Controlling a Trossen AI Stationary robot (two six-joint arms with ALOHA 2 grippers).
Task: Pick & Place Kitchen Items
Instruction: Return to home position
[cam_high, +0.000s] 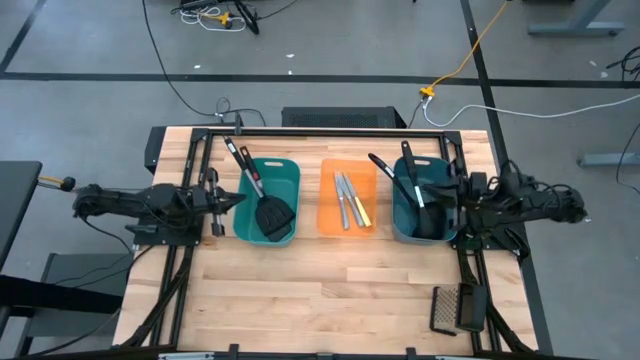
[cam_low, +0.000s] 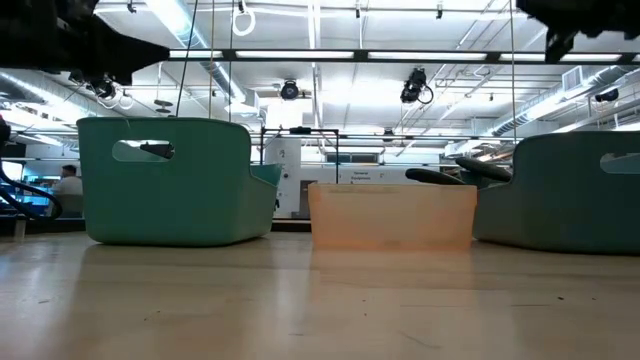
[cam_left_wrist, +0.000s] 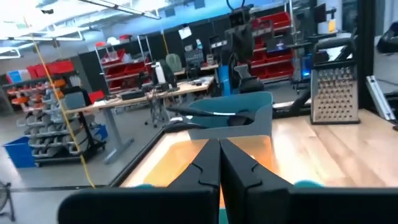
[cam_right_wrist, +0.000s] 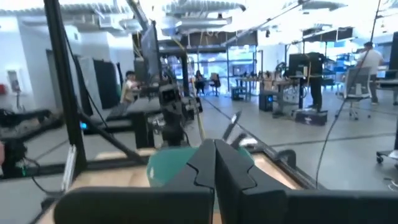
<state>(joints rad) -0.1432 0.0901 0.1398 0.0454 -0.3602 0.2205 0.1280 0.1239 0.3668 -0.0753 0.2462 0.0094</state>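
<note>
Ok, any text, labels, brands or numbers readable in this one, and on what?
None legible. No print shows on the left teal bin, the orange bin, the right teal bin or the grater.
The blue hanging signs in the room are too blurred to read.

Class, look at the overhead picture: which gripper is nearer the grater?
Right. The right gripper reaches over the right teal bin's outer wall, on the grater's side; the left gripper is far across, beside the left teal bin's outer wall.

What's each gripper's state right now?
Left gripper: closed, empty, beside the left teal bin.
Right gripper: closed, empty, over the right teal bin.
</note>
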